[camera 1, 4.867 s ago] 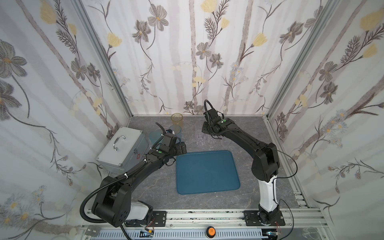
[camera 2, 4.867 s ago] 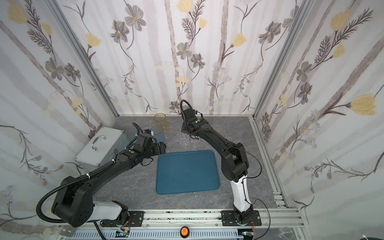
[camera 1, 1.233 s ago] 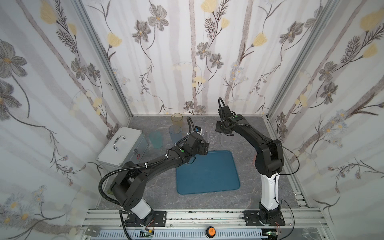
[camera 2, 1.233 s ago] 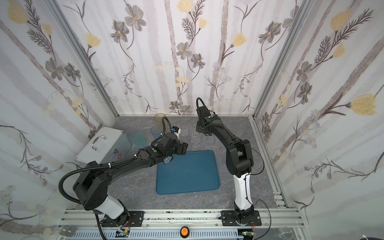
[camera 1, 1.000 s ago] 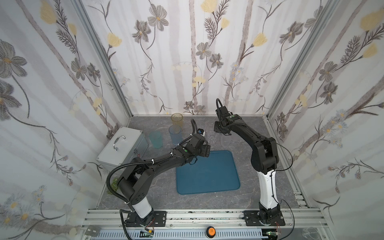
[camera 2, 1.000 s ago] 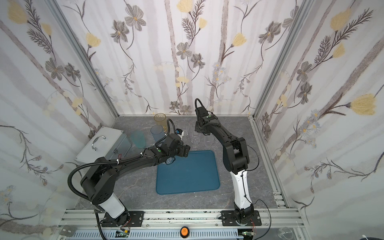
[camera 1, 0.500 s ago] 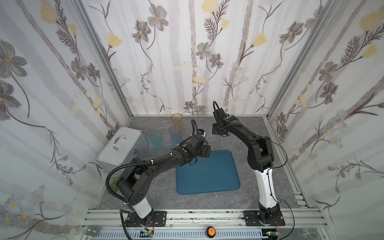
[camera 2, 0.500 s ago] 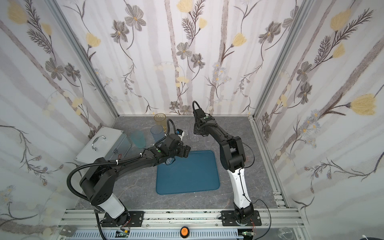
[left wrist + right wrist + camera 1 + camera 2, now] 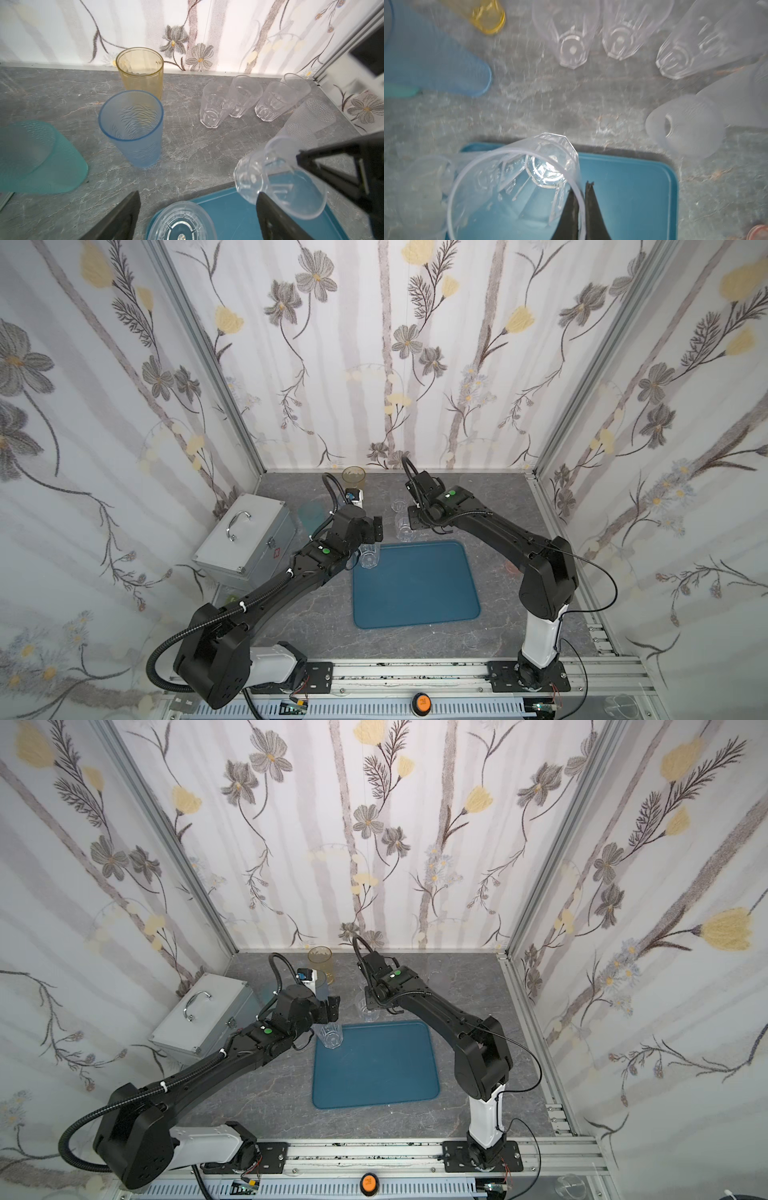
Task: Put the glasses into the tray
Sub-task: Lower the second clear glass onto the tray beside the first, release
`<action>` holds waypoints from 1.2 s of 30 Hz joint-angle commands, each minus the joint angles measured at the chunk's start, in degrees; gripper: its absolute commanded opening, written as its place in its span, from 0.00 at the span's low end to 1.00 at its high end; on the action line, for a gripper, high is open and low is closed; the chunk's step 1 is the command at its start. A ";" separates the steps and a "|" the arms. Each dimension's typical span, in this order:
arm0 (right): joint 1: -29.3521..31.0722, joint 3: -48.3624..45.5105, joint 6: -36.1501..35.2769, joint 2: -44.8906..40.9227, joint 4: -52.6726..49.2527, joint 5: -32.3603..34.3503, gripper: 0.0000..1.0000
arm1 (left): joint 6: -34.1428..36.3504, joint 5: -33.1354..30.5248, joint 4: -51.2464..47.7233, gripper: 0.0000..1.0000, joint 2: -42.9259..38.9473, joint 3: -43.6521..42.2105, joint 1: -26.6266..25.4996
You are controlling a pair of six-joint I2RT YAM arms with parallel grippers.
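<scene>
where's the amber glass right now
In both top views the amber glass stands upright against the back wall, left of centre and off the tray, with the blue glass just in front of it.

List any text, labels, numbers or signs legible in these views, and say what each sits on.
No word or number can be read in any view.
Red mark on the silver case: too small to read.
Blue-and-white tag on the left arm: too small to read.
Orange button at the front edge: no marking can be made out.
</scene>
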 commanded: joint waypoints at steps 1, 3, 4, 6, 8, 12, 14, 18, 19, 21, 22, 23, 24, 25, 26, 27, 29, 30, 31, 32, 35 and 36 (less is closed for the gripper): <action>3.13 -3.45 3.83 -1.70 0.19 0.98 0.06 | 0.58 -3.07 0.73 0.91 -4.07 -2.80 0.53; 4.43 -4.45 4.55 -1.10 0.18 1.69 0.06 | -0.05 -2.43 0.86 0.92 -5.47 -4.45 0.59; 4.87 -4.53 4.64 -0.40 0.19 1.95 0.06 | -0.69 -1.98 0.95 0.91 -5.77 -5.21 0.58; 5.02 -3.78 4.66 1.16 0.14 2.51 0.06 | -1.71 -0.98 1.13 0.91 -5.70 -6.05 0.58; 4.98 -2.74 4.51 2.63 0.12 3.38 0.05 | -2.87 0.33 1.21 0.91 -5.32 -6.21 0.49; 5.02 -0.60 3.87 5.28 0.12 4.38 0.05 | -4.03 1.51 1.87 0.90 -4.95 -6.36 0.51; 5.02 0.33 3.71 6.33 0.22 4.59 0.05 | -4.03 1.59 2.22 0.90 -4.86 -6.61 0.49; 5.02 0.45 3.71 7.45 1.15 4.03 0.05 | -4.03 2.27 2.70 0.90 -4.38 -6.80 0.54; 5.02 0.45 3.69 7.63 1.34 3.75 0.05 | -4.08 2.38 2.79 0.90 -4.25 -6.81 0.49; 5.00 0.45 3.80 7.99 1.69 3.31 0.05 | -4.21 2.62 2.97 0.90 -3.98 -6.80 0.51; 5.00 0.37 3.88 8.19 2.06 3.12 0.05 | -4.29 2.71 3.14 0.90 -3.83 -6.80 0.51; 5.02 0.41 3.93 8.29 2.37 2.87 0.06 | -4.30 2.73 3.36 0.90 -3.72 -6.80 0.49; 5.02 0.50 3.99 8.53 2.42 2.57 0.06 | -4.30 2.82 3.41 0.90 -3.55 -6.80 0.55; 5.02 0.63 3.95 8.65 2.51 2.37 0.06 | -4.21 2.91 3.54 0.90 -3.41 -6.72 0.49; 5.02 0.72 3.98 8.88 2.43 2.38 0.06 | -4.21 3.00 3.54 0.90 -3.29 -6.71 0.52; 5.02 0.64 4.08 8.98 2.41 2.32 0.06 | -4.15 3.00 3.66 0.90 -3.25 -6.69 0.52; 4.97 0.33 4.04 8.92 2.40 2.29 0.06 | -4.12 2.87 3.67 0.90 -3.32 -6.74 0.49; 4.95 0.21 4.00 8.85 2.39 2.24 0.07 | -4.12 2.80 3.76 0.90 -3.36 -6.79 0.49; 5.02 0.19 3.96 8.83 2.29 2.14 0.08 | -4.05 2.74 3.84 0.90 -3.36 -6.80 0.49; 5.02 0.19 3.91 8.67 2.22 1.97 0.09 | -4.03 2.72 3.85 0.90 -3.36 -6.80 0.49; 5.02 0.19 3.74 8.11 2.12 1.50 0.11 | -4.03 2.73 4.03 0.90 -3.03 -6.67 0.50; 5.02 0.19 3.57 7.95 2.00 1.27 0.10 | -4.03 2.82 4.03 0.90 -3.01 -6.58 0.50</action>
